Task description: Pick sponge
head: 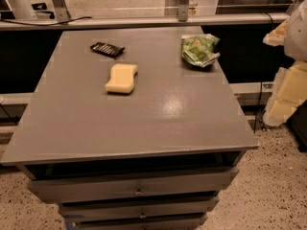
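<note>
Pale yellow foam: sponge (121,78), one thick block, a rounded rectangle with slightly pinched, wavy sides. It lies flat on the grey table top (144,123), left of centre in the far half, touching nothing.

Black flat item (107,49): just beyond the sponge, far left.

Green-and-white plastic bag (199,50): crumpled, far right.

Gripper (285,97): at the right edge of view, beside the table's right side, well apart from the sponge. It is released, fully open.

Drawers (139,188): stacked under the near edge.
</note>
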Motion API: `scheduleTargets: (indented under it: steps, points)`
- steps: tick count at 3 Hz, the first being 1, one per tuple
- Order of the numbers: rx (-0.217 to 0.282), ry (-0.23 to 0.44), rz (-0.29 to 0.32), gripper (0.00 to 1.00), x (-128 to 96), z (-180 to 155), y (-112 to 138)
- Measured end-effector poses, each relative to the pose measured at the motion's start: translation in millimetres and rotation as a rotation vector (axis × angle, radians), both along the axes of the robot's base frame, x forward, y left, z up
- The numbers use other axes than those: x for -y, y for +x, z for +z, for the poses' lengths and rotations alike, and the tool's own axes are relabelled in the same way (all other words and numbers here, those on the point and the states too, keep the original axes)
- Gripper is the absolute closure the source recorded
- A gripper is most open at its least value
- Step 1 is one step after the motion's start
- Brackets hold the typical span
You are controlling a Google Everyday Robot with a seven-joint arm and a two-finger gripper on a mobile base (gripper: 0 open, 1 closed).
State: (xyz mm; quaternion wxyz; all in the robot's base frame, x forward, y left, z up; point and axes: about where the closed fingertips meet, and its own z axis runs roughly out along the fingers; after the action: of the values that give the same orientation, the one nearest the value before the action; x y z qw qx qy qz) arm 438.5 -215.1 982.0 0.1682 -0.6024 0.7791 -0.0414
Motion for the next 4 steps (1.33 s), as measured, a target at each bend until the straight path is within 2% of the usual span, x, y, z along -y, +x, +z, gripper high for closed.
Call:
scheduleTargets:
  steps: [1,2,3,4]
  points:
    - [0.000,0.000,0.000,0.00,0,0,0]
    - [0.018,0.073,0.001,0.00,-22,-12,17]
    - [0.040,0.212,0.004,0.00,-75,-31,61]
    - [0.039,0.361,-0.008,0.00,-130,-49,105]
